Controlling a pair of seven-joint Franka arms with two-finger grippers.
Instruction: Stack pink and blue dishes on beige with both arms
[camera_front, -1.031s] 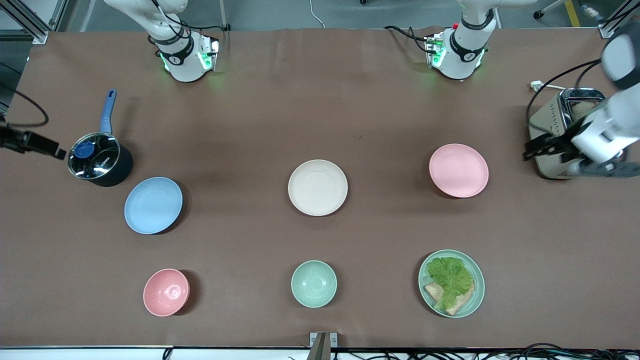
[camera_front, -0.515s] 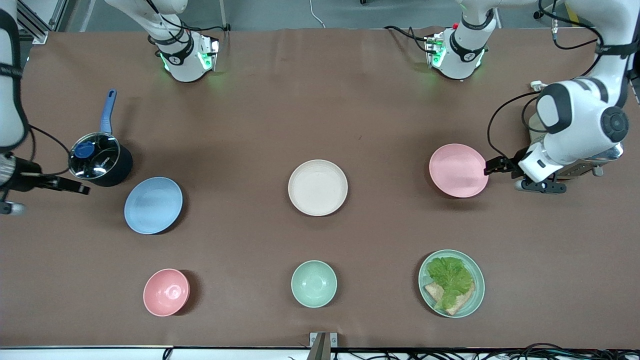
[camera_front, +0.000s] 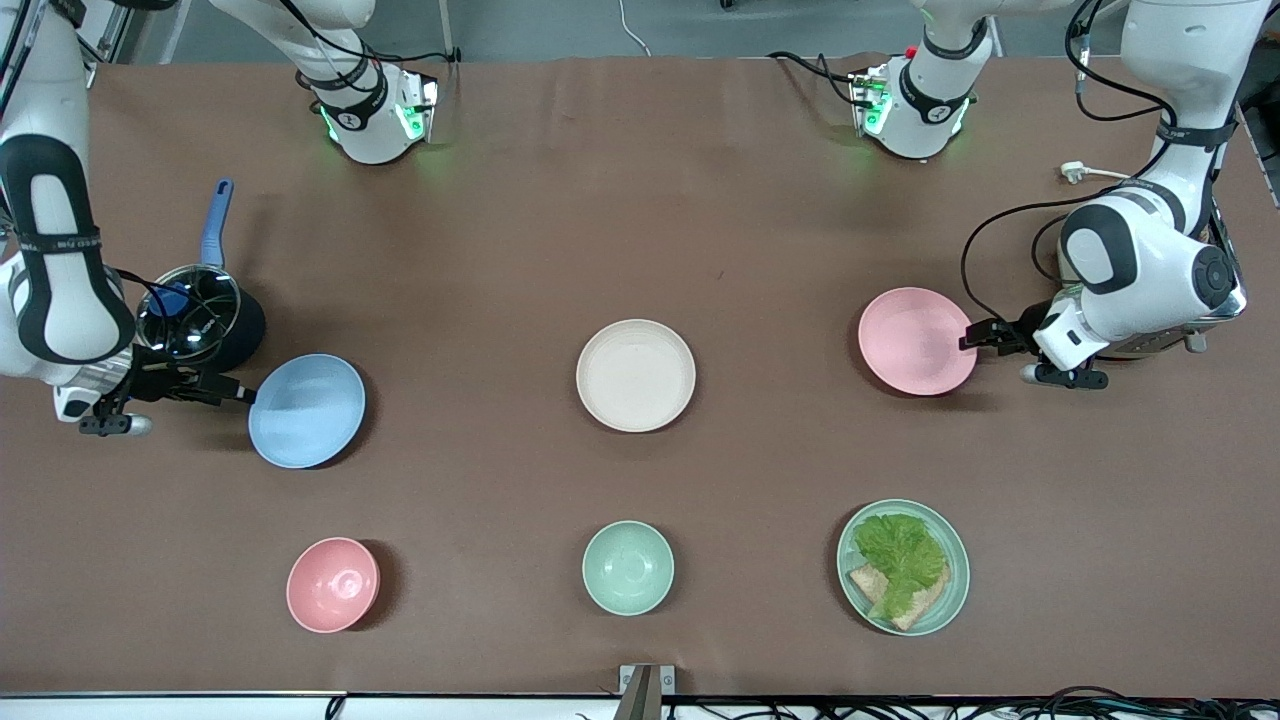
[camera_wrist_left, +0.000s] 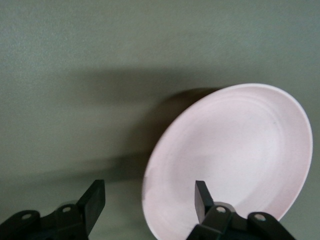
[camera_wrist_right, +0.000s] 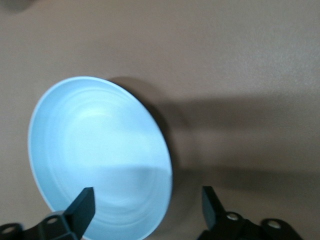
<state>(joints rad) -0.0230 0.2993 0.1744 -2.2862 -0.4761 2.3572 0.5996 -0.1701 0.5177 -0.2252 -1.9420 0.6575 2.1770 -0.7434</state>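
1. The pink plate and blue plate, round, matte and shallow, lay face up.
2. The beige plate lay between them, mid-table.
3. My left gripper was coming down above the pink rim, jaws apart.
4. My right gripper was coming down above the blue rim, jaws apart.

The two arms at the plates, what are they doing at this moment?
Each arm is above the edge of one plate, and nothing is lifted yet. The left gripper is open with its fingers still above the rim of the pink plate. The right gripper is open in the same way above the rim of the blue plate. The beige plate lies between them with nothing on it.
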